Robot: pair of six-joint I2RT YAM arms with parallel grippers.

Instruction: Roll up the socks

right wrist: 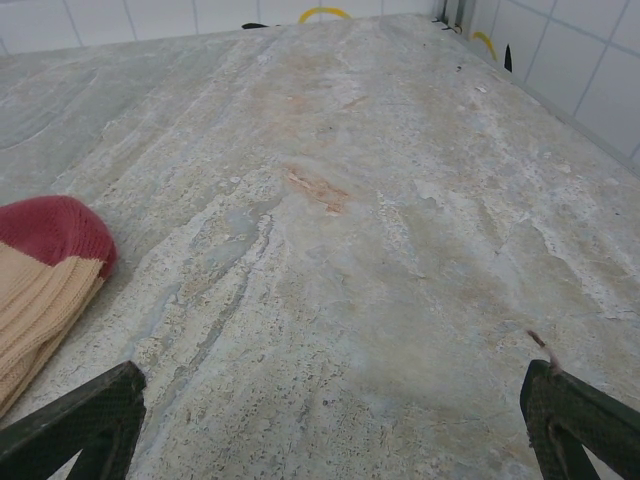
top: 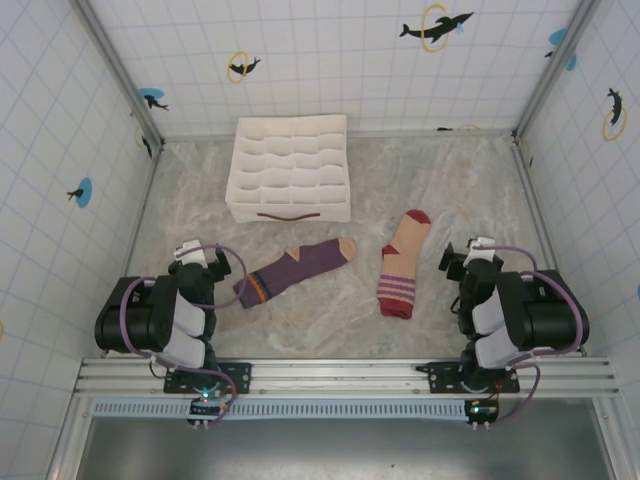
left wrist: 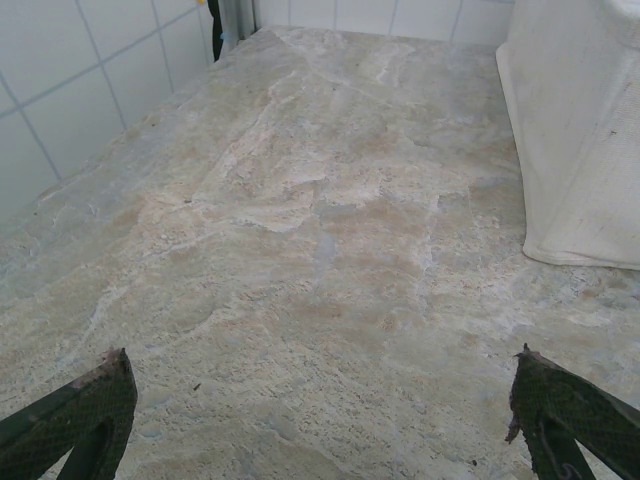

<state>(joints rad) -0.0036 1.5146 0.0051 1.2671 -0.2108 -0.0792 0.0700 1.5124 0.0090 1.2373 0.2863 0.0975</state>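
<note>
Marbled beige stone-look table (top: 450,190), enclosed by white tiled wall panels (top: 330,60). We take the white gridded fabric organiser box (top: 288,210) as our reference. It sits toward the far side of the table, left of centre.

Socks: we see both lying flat and unrolled on the table, nearer to the arms than the box.
- The purple sock with tan toe and orange cuff stripes (top: 297,270) lies just in front of the box, at an angle. Its toe points up and right, below the box's right front corner; its cuff points down and left.
- The beige sock with dark red toe and red-purple striped cuff (top: 403,264) lies in front of the box and to its right. It runs nearly lengthwise, toe toward the far side, cuff toward the arms.
- The two socks are apart, not touching.

Left end effector (top: 200,262): in front of the box's left front corner, just beside the purple sock's cuff. From its wrist camera we see its dark fingers (left wrist: 70,410) spread wide over bare table with nothing between them. The box wall stands at the right edge of that view.

Right end effector (top: 470,258): well to the right of the box, just right of the beige sock. Its fingers (right wrist: 80,420) likewise stand wide apart, gripping nothing. The beige sock's red toe lies at the left of that wrist view, outside the fingers.
</note>
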